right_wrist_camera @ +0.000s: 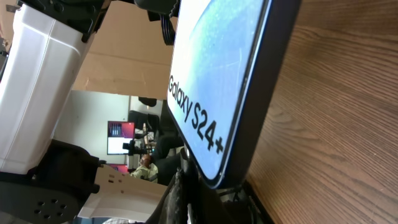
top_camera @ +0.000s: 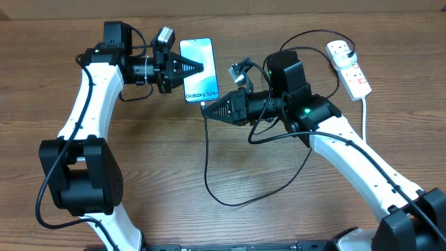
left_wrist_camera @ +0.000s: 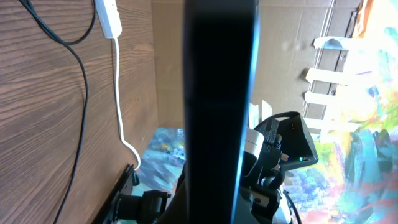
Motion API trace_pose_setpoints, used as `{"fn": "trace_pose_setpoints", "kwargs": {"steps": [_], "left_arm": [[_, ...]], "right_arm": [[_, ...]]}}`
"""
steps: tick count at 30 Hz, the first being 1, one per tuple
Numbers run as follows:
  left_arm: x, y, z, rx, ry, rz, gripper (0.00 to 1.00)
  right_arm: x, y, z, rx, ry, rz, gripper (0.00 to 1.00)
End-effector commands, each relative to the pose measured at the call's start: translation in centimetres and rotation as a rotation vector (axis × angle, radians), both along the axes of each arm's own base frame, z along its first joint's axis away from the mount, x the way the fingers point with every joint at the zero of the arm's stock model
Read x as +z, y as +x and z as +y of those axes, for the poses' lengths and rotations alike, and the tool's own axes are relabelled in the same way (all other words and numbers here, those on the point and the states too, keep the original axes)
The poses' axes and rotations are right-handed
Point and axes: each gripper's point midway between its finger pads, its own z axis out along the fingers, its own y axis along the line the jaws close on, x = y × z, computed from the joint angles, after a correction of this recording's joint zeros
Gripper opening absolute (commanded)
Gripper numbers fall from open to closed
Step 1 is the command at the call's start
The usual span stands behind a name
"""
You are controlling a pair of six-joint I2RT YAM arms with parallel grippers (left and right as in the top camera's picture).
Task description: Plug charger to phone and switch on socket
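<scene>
Phone (top_camera: pixel 202 85), bench 12 o'clock: left claw (top_camera: pixel 200 67) clamped shut on its 9 o'clock edge, apparently bracing it; right claw (top_camera: pixel 205 107) shut, pinching charger (top_camera: pixel 205 150) tip at its 6 o'clock port.

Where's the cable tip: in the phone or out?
Cannot tell: the cable meets the phone at its bottom edge, but though the right jaws sit just below the port, it's unclear whether the tip is in.
</scene>
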Motion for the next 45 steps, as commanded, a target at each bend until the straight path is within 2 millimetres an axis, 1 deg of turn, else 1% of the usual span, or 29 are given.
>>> {"fn": "trace_pose_setpoints", "kwargs": {"steps": [1,6,45], "left_arm": [[1.54,-0.3,0.12,-0.019,-0.058,-0.056,0.04],[1.56,-0.31,0.12,-0.019,-0.059,-0.056,0.04],[1.72,-0.39,0.08,-0.024,-0.068,-0.06,0.04]], "right_arm": [[0.74,0.44,-0.33,-0.016,0.007,-0.032,0.04],[0.7,0.79,-0.71,-0.027,0.006,-0.029,0.04],[0.74,0.84,-0.68,-0.041,0.007,0.012,0.04]]}}
